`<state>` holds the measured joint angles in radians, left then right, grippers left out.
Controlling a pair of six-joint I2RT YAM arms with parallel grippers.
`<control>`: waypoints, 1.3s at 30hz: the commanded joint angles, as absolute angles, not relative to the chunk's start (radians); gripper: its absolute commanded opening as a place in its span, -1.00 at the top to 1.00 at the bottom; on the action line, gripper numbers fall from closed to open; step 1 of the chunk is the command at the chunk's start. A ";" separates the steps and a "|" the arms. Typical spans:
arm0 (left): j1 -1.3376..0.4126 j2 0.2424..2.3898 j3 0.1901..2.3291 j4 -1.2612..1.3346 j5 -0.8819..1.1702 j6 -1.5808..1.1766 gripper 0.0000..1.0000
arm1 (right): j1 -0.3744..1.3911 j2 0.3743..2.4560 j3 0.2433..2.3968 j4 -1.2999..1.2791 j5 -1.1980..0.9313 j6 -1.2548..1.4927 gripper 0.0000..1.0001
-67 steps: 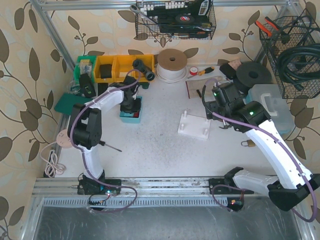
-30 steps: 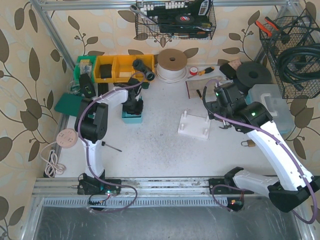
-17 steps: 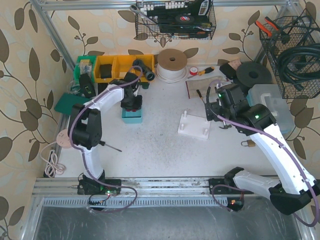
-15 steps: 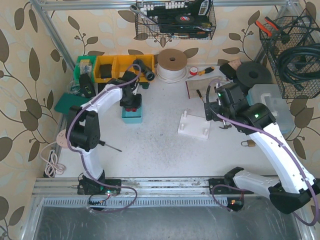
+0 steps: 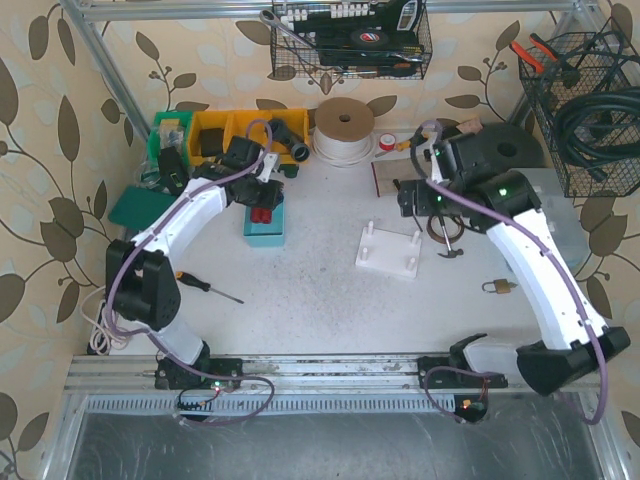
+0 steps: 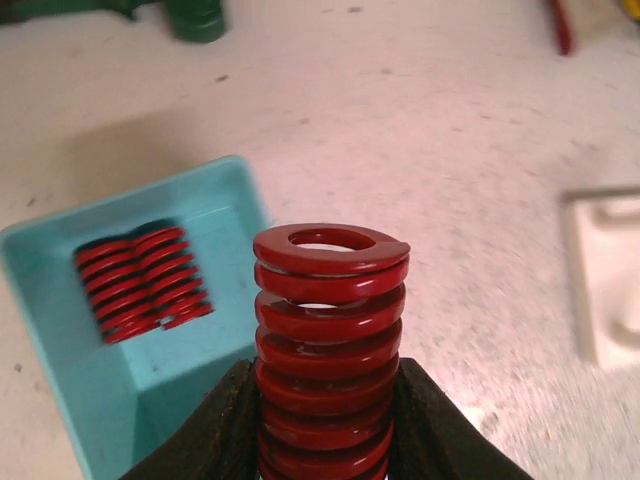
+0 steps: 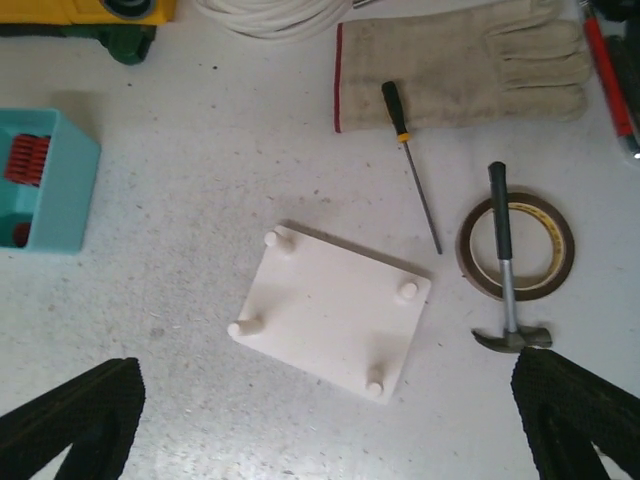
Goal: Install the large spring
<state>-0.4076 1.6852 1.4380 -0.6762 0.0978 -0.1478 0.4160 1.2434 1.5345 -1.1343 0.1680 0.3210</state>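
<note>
My left gripper (image 6: 328,420) is shut on a large red spring (image 6: 330,320) and holds it upright above the back right corner of a teal bin (image 6: 60,400). Other red springs (image 6: 140,285) lie in the bin. In the top view the left gripper (image 5: 262,197) hovers over the bin (image 5: 262,232). A white base plate (image 7: 330,310) with several upright pegs lies on the table, also in the top view (image 5: 390,250). My right gripper (image 7: 325,430) is open and empty, high above the plate, and shows in the top view (image 5: 420,200).
A work glove (image 7: 460,60), a black screwdriver (image 7: 410,160), a tape roll (image 7: 545,245) and a hammer (image 7: 505,260) lie right of the plate. A padlock (image 5: 497,287) and an orange-handled screwdriver (image 5: 205,285) lie nearer me. Yellow and green bins (image 5: 215,135) stand at the back.
My left gripper has risen out of the teal bin with the large red spring. My right arm has turned a little, now looking down on the plate from high up.
</note>
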 commanded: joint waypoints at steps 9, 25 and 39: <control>-0.567 1.514 1.291 -0.345 0.385 0.147 1.00 | 0.241 1.469 1.676 -1.101 -0.534 0.300 -0.46; -0.725 1.459 1.274 -0.283 0.468 0.253 1.00 | 0.364 1.524 1.562 -0.943 -0.648 0.379 -0.20; -0.775 1.378 1.235 -0.279 0.474 0.273 1.00 | 0.373 1.558 1.523 -0.895 -0.742 0.404 -0.20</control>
<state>-0.7597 1.4322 1.2236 -0.3332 0.4290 0.2386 0.3706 1.5486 1.5459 -0.9428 -0.6838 0.3862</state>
